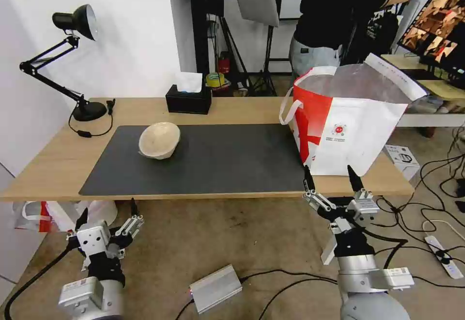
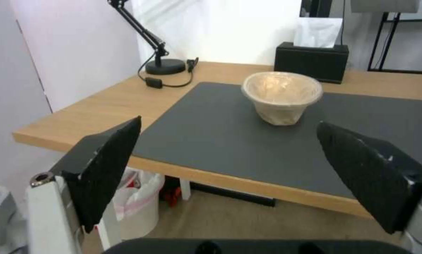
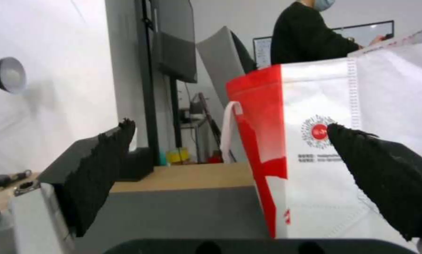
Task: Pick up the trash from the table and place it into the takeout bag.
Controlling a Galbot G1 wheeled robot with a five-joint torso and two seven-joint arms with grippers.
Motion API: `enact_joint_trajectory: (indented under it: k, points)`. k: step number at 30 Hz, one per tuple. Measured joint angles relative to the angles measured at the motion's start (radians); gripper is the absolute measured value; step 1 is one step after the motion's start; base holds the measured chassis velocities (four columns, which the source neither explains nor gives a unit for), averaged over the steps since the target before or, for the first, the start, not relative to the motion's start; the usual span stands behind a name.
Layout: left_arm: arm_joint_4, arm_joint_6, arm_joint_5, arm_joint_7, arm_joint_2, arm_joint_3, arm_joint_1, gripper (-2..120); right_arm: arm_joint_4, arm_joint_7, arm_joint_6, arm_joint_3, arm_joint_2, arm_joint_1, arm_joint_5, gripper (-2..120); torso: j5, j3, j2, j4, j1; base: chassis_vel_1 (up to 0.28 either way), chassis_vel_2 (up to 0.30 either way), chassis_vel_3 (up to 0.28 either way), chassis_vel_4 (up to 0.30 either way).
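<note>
The bowl [image 1: 159, 139], a beige pulp one, stands upright on the grey mat [image 1: 218, 160], near the mat's back-left corner. It is the only piece of trash on the table [image 1: 48, 165]. The tissue box [image 1: 188, 98] sits just behind the mat, to the right of the bowl; the lamp [image 1: 77, 58] stands off the mat's back-left corner. The bag [image 1: 348, 121] stands just right of the mat, mouth open, foil lining showing, well apart from the bowl.

The step in hand looks like reaching for the bowl. To do it well, the left arm should probably come in over the mat's front edge and close one finger inside the rim and one outside. The pulp wall looks thin and light, so a soft squeeze would be wise. The carry then has to rise above the bag's tall rim before letting go.

The left gripper [image 1: 107, 216] hangs in front of the mat's front-left corner, fingers spread wide and pointing toward the bowl, holding nothing. The right gripper [image 1: 332, 180] sits at the table edge by the mat's front-right corner, just before the bag, fingers also wide and empty.
</note>
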Motion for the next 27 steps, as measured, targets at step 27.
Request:
enact_joint_trajectory:
  k: [27]
  points:
    - [0.000, -0.002, -0.003, -0.003, 0.003, 0.000, -0.003, 100, -0.023, 0.013, -0.083, -0.010, 0.005, -0.087, -0.098, 100, 0.0000, 0.000, 0.000, 0.0000, 0.000, 0.000, 0.000, 0.000, 0.000]
